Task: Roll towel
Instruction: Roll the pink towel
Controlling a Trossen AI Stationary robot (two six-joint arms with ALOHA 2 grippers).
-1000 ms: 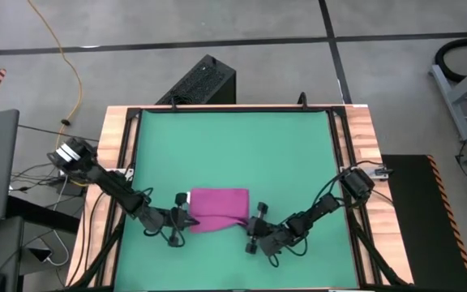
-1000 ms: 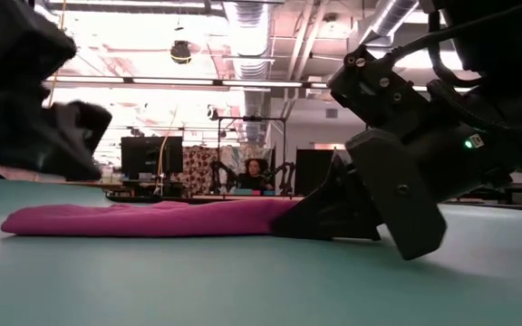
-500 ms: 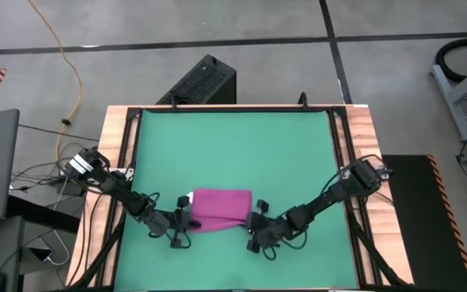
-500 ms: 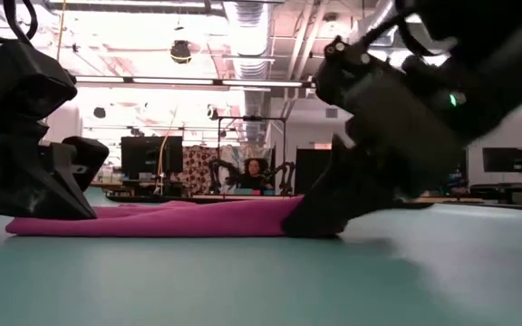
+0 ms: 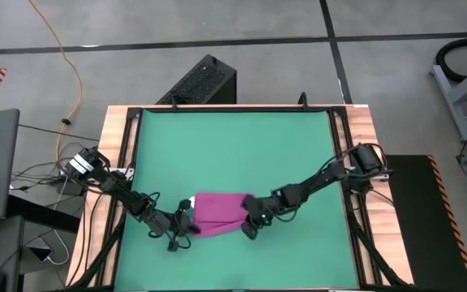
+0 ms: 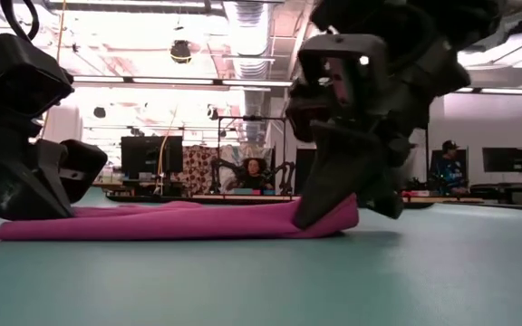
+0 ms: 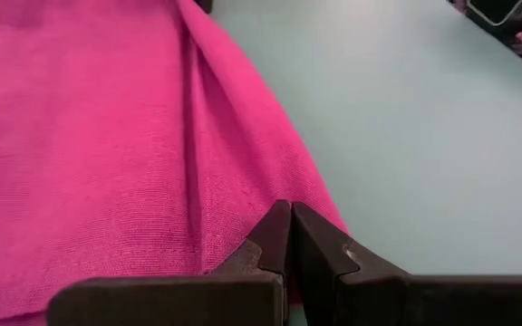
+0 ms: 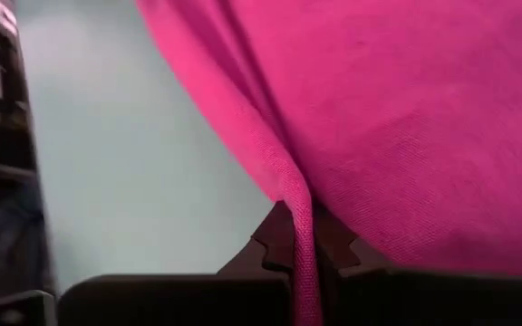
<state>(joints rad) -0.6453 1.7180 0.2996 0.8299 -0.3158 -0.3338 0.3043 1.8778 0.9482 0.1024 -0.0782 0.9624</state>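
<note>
We find the high view evenly and softly lit, with only faint shadows under the dark arms on the matte green table mat. In the low view, bright ceiling strip lights at twelve o'clock blow out the background, and we see the near arm housings at nine and one o'clock as dark, blurred silhouettes. The soft magenta-purple cloth towel casts a thin shadow along its near edge. Both wrist views are bright and without glare; the cloth weave is sharp near the fingers and softens farther off.
</note>
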